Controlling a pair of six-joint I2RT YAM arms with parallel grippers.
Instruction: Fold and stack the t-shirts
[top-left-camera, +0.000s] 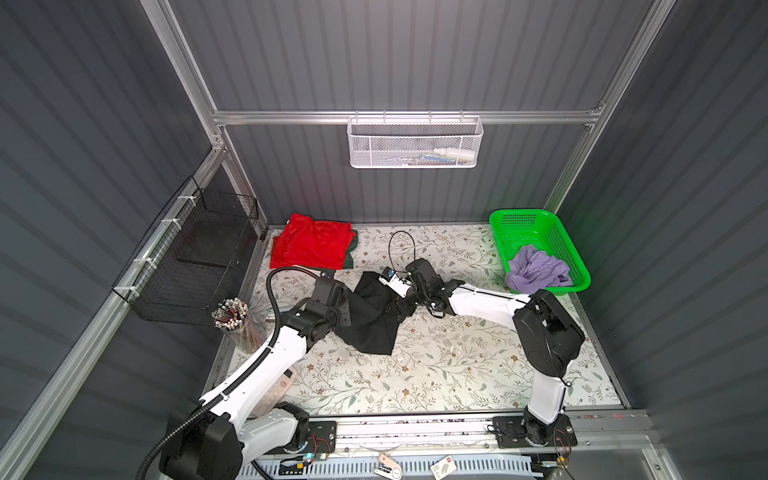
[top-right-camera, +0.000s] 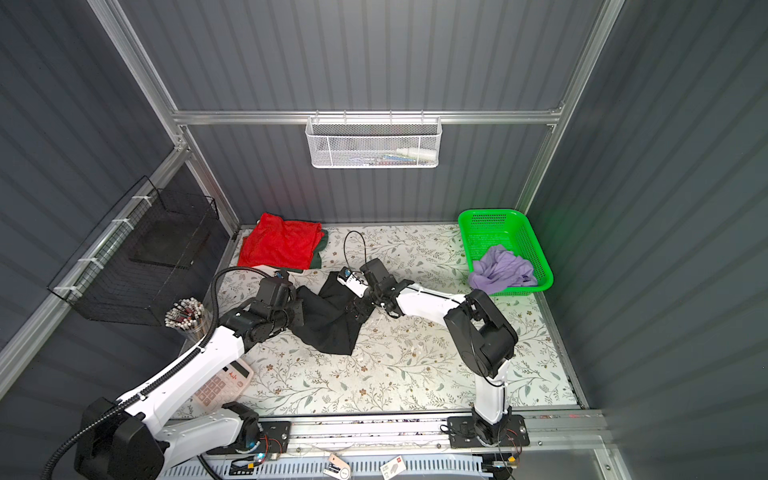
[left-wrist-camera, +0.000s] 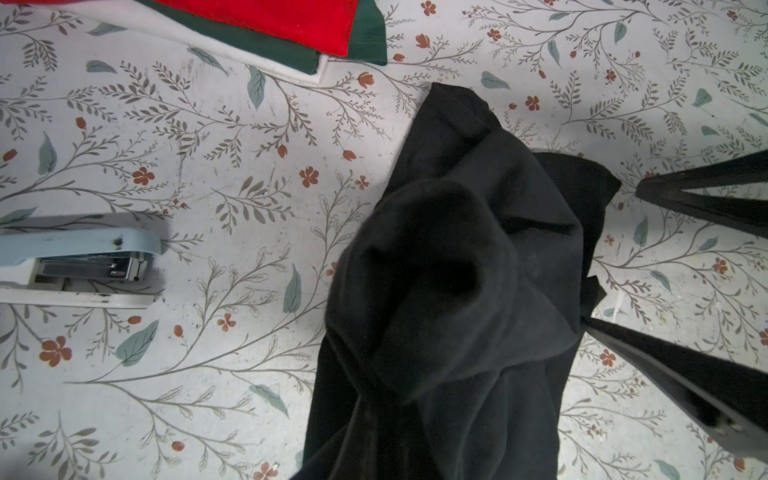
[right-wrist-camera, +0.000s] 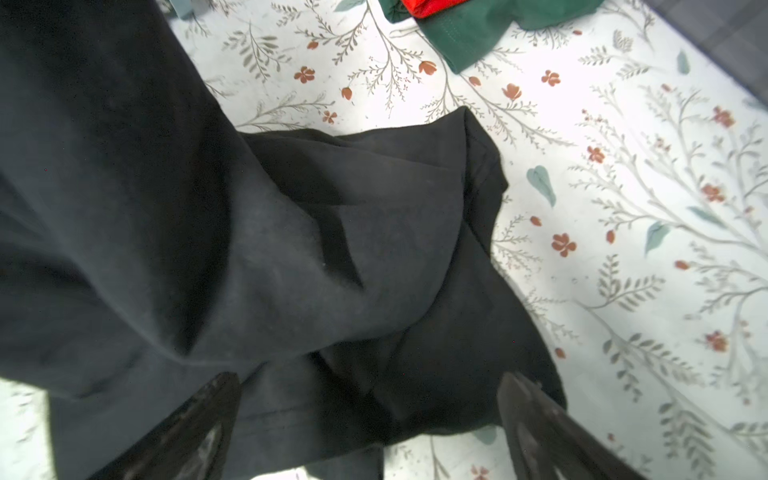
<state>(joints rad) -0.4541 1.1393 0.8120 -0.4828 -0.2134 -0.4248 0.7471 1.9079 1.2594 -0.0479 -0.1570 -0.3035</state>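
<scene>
The black t-shirt (top-left-camera: 372, 318) hangs bunched over the middle of the table, its lower end resting on the surface. My left gripper (top-left-camera: 348, 309) is shut on one gathered end; in the left wrist view the black t-shirt (left-wrist-camera: 457, 270) covers the jaws. My right gripper (right-wrist-camera: 370, 376) is open wide, its fingers (right-wrist-camera: 536, 419) close to the black t-shirt (right-wrist-camera: 291, 249). The red t-shirt (top-left-camera: 309, 243) lies folded on the dark green t-shirt (top-left-camera: 350, 254) at the back left. The lavender t-shirt (top-left-camera: 536, 268) sits crumpled in the green basket (top-left-camera: 519, 214).
A black wire basket (top-left-camera: 195, 257) hangs on the left wall, with a cup of pens (top-left-camera: 230, 318) below it. A calculator (top-right-camera: 222, 382) lies under my left arm and a pale blue stapler (left-wrist-camera: 79, 257) near the stack. A white mesh basket (top-left-camera: 415, 141) hangs on the back wall.
</scene>
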